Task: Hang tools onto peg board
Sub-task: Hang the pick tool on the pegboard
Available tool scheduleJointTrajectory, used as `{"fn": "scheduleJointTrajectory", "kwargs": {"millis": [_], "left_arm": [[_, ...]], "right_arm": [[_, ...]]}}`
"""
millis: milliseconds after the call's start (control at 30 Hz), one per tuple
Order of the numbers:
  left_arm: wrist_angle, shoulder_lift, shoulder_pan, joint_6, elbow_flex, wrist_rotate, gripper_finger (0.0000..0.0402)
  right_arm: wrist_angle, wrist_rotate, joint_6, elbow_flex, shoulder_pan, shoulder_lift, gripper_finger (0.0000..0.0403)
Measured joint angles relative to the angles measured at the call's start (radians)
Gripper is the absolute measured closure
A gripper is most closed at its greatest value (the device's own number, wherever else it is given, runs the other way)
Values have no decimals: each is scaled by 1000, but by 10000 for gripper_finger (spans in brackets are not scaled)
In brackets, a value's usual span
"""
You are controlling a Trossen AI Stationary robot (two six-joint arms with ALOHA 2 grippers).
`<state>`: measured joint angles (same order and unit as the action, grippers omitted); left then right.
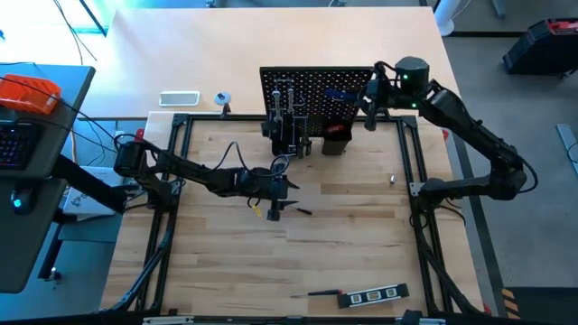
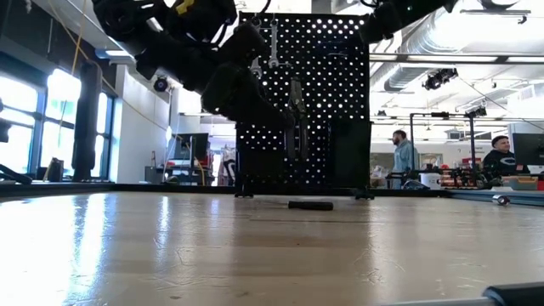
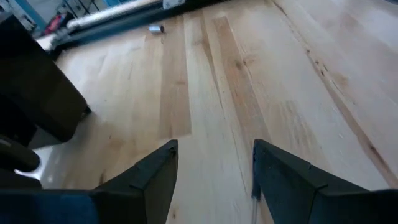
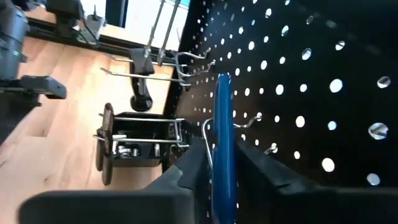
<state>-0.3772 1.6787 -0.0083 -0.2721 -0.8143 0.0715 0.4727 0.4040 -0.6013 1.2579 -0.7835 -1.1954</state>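
Note:
The black peg board (image 1: 321, 95) stands upright at the table's far side, with silver wrenches (image 4: 165, 25) and black-handled pliers (image 4: 143, 93) on its hooks. A blue-handled hex key (image 4: 222, 137) lies flat against the board beside a wire hook (image 4: 208, 134). My right gripper (image 4: 224, 171) is raised at the board's right part. Its fingers are slightly open, one on each side of the blue handle; I cannot tell whether they touch it. My left gripper (image 3: 214, 168) stands open above bare wood in the table's middle (image 1: 278, 197). A black marked level (image 1: 375, 294) lies at the near edge.
Black holder boxes (image 4: 137, 146) and a red-topped box (image 1: 336, 131) sit at the board's base. A small screwdriver (image 1: 302, 211) lies by my left gripper. There is a silver bit (image 1: 393, 180) at the right and a white tray (image 1: 179, 98) beyond the far left corner. People stand in the room behind (image 2: 404, 153).

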Motion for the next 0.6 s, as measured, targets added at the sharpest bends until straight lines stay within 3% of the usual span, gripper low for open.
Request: {"fn": "scheduleJointTrajectory", "kwargs": {"millis": [200, 400, 600], "left_arm": [[47, 0, -7, -2, 0, -2, 202], [101, -15, -12, -17, 0, -4, 202], [190, -23, -15, -7, 0, -167, 202]], "right_arm": [[-38, -92, 3, 0, 44, 18, 261], [-62, -163, 2, 3, 81, 102, 224], [-52, -172, 27, 3, 133, 219, 220]]}}
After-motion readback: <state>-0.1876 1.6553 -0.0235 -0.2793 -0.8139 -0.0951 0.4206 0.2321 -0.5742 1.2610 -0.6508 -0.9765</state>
